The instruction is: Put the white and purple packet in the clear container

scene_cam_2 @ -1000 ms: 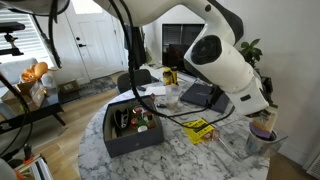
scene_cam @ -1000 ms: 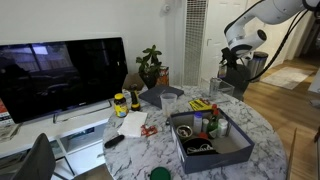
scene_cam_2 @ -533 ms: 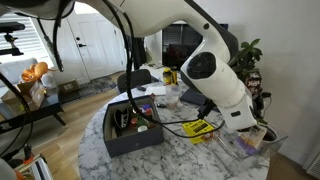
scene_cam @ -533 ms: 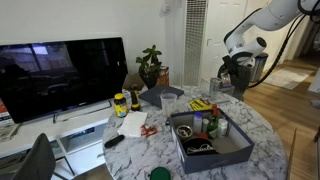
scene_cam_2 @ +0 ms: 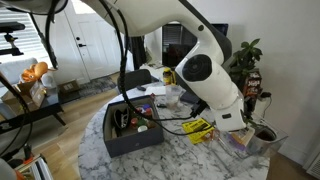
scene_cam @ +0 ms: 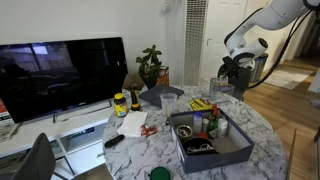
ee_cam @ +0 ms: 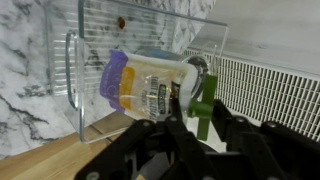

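In the wrist view the white and purple packet lies across the front of my gripper, whose fingers are closed on its right end. The packet hangs inside the opening of the clear container, a small see-through box on the marble table. In both exterior views the gripper is low over the container at the table's far edge. The arm hides the packet in the first exterior view.
A large grey-blue tray of items stands mid-table. A yellow box and a drinking glass are near it. A TV, a plant and a white vent grille surround the table.
The arm has come down from above the table edge to the clear container, carrying the packet. Over the last second it has moved down and sideways.
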### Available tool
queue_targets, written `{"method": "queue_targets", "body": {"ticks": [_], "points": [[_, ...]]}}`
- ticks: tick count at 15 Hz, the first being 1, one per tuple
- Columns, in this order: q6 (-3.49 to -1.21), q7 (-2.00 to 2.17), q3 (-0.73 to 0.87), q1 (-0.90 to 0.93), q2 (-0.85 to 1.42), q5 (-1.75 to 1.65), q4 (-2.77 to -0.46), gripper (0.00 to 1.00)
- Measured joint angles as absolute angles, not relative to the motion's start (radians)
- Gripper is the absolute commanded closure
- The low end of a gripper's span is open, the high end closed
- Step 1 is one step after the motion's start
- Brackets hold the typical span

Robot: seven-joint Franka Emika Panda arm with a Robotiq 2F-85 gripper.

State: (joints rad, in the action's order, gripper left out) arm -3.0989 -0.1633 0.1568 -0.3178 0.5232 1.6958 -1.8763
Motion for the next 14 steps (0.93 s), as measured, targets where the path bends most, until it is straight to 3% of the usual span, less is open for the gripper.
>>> {"method": "queue_targets", "body": {"ticks": [10, 11, 12, 14], "points": [[-3.059, -0.126, 0.171, -0.327, 0.488, 1.549, -1.942, 0.89], [-3.058, -0.116, 0.172, -0.327, 0.488, 1.535, -1.947, 0.39], [-3.058, -0.103, 0.174, -0.327, 0.488, 1.519, -1.951, 0.39], [-3.056, -0.070, 0.180, -0.326, 0.488, 1.483, -1.958, 0.23]]}}
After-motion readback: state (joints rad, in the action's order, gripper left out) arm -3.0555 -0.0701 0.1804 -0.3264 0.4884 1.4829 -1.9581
